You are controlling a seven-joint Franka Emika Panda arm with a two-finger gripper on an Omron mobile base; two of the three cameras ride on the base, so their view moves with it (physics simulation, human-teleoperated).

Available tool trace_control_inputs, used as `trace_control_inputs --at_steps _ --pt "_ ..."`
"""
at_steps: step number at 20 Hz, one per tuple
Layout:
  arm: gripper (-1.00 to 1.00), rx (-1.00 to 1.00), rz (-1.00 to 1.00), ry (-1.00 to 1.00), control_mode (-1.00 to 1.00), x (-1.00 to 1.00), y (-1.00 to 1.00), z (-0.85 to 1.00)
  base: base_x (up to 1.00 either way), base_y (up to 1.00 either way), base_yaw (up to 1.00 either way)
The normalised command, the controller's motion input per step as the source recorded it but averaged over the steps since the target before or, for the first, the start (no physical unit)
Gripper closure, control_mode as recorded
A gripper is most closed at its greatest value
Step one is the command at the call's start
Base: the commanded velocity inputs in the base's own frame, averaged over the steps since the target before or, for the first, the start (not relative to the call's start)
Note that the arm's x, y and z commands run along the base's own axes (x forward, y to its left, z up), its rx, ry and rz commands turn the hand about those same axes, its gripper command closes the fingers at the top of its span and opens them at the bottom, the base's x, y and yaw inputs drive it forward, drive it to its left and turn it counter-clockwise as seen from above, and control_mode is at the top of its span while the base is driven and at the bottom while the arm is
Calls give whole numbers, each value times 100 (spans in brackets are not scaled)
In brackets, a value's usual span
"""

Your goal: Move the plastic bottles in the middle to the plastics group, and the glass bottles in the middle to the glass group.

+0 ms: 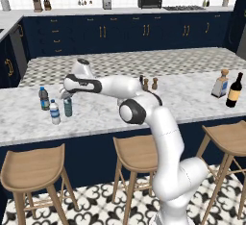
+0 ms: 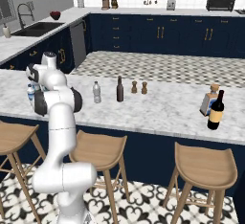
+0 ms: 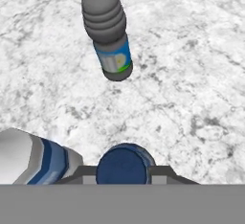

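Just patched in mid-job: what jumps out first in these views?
The white arm stretches left across the marble counter, its claw shut on a blue-tinted water bottle beside the plastics group. The hand view looks straight down on the held bottle's blue cap. At the counter's right end stand the black wine bottle and the corked square bottle; a clear water bottle and a brown glass bottle wait mid-counter.

Blue-tinted bottle (image 1: 67,106) upright beside plastics group (image 1: 49,105).
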Motion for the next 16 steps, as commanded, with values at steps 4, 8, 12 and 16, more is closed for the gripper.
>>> trace_control_inputs --at_steps 4,8,12,16 --pt "100 0 0 2 -100 0 0 0 0 0 0" --pt "-100 0 0 0 -100 0 0 0 0 0 0" --pt "-100 -1 0 0 -100 0 0 0 0 0 0" --pt "-100 -2 0 -6 -100 -3 0 0 0 0 0"
